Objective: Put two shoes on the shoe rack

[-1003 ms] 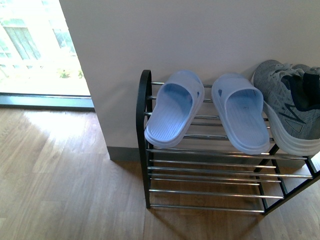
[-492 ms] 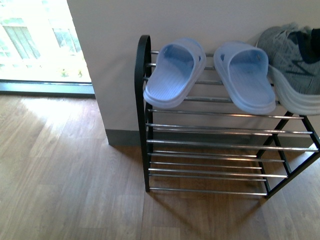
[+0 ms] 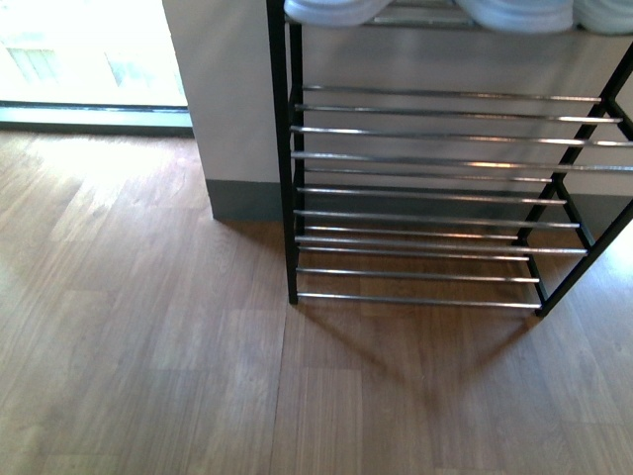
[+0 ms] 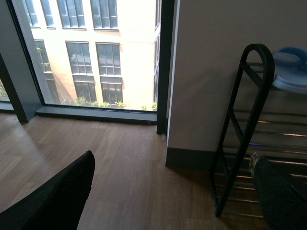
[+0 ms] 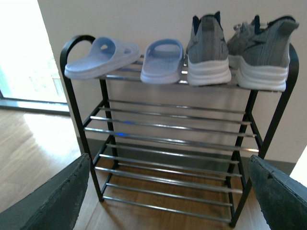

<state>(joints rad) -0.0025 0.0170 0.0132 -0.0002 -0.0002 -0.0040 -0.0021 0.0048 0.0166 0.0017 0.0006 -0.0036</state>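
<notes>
**On the rack's top tier: four shoes in a row**

Along the top tier of the rack (image 5: 178,143), the right wrist view shows the whole row: two slides (image 5: 102,58) (image 5: 162,60) toward the looped end of the frame, then two sneakers (image 5: 208,50) (image 5: 263,52) beside them, heels outward, the pairs close together and the sneakers nearly touching. All four rest on the chrome bars against the wall (image 5: 144,19); the lower tiers hold nothing.

The front view shows far less: only pale sole edges at the very top of the frame, the lower tiers, and the wood floor (image 3: 148,346) in front. The left wrist view catches the rack's looped end and part of one slide, plus a tall window (image 4: 91,52) and a building outside, which the other views wash out.

Both grippers are spread wide. The right gripper (image 5: 172,201) shows a dark finger at each lower corner, the rack between them, nothing held. The left gripper (image 4: 172,196) likewise stands apart and empty.
</notes>
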